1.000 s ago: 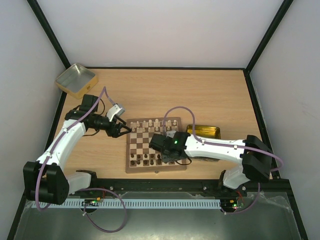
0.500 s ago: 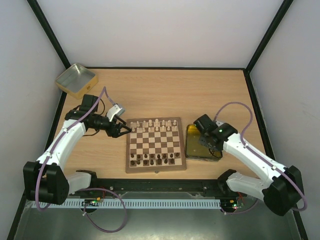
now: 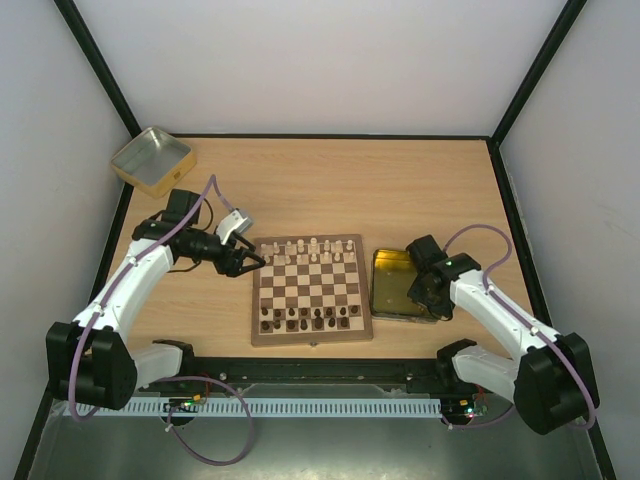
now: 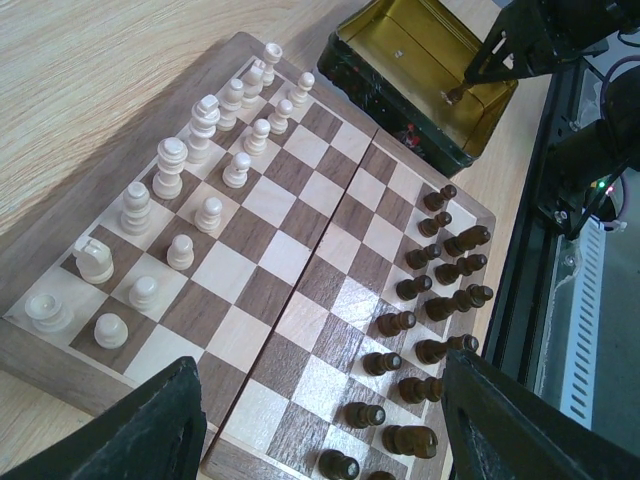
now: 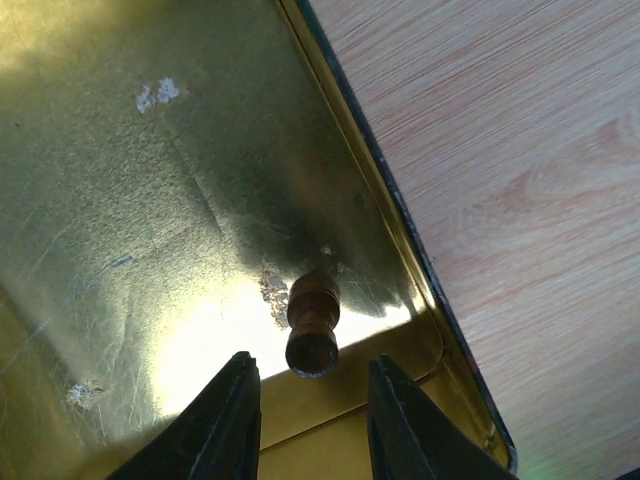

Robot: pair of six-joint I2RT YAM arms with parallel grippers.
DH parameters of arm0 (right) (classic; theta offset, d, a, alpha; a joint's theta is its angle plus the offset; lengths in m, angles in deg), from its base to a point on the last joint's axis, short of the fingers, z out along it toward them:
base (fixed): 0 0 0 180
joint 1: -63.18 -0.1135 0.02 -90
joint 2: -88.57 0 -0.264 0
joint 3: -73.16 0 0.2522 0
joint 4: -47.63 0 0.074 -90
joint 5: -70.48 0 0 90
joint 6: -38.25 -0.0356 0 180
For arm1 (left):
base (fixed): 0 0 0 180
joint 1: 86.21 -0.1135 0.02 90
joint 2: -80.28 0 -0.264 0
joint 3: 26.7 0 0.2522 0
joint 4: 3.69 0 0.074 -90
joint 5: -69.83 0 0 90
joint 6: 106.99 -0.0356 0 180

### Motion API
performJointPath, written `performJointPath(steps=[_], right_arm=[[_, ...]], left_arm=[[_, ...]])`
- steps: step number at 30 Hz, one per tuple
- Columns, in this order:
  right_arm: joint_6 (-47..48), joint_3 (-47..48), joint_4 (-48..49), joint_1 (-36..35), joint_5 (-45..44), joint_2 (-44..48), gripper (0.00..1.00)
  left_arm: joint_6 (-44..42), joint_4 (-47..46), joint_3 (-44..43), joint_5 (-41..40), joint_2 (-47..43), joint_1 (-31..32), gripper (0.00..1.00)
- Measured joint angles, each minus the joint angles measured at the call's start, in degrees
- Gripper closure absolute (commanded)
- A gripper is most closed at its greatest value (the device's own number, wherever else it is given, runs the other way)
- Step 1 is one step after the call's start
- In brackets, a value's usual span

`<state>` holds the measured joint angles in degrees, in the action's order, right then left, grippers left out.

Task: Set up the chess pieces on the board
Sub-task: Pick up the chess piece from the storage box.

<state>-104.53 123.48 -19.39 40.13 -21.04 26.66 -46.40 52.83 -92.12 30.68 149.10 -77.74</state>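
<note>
- Step in hand: fetching a loose dark piece (image 5: 312,322) from the gold tin (image 3: 388,290), which sits just beside the board (image 3: 310,339) on the side toward the table's right edge.
- The piece stands upright on the tin floor, close to a corner of the tin wall.
- The right gripper (image 5: 310,375) hangs over it with its fingers spread somewhat wider than the piece, one on each side. It grips nothing; whether the tips touch the tin floor is hard to tell from this angle.
- Next move, as I judge it: drop a little, close across the piece's body, lift clear of the wall, then carry it to an empty square among the dark pieces (image 3: 305,318) in the rows nearest the table's near edge.
- The cream pieces (image 3: 305,247) stand along the board's far side.
- The left gripper (image 3: 250,262) hovers at the board's far-left corner, fingers wide apart and empty.
</note>
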Motion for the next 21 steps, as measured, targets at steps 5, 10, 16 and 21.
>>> performJointPath(steps=[5, 10, 16, 21], right_arm=[[1.0, -1.9, 2.0, 0.7, 1.8, -0.5, 0.71], [1.2, -2.3, 3.8, 1.5, 2.0, -1.8, 0.72], [1.2, -2.4, 4.8, 2.2, 1.7, -2.0, 0.86], [0.9, -2.6, 5.0, 2.4, 1.3, -2.0, 0.94]], left_arm=[[-0.1, 0.0, 0.0, 0.0, 0.0, 0.0, 0.34], [-0.2, 0.0, 0.0, 0.0, 0.0, 0.2, 0.34], [-0.2, 0.0, 0.0, 0.0, 0.0, 0.2, 0.34], [-0.2, 0.0, 0.0, 0.0, 0.0, 0.2, 0.35]])
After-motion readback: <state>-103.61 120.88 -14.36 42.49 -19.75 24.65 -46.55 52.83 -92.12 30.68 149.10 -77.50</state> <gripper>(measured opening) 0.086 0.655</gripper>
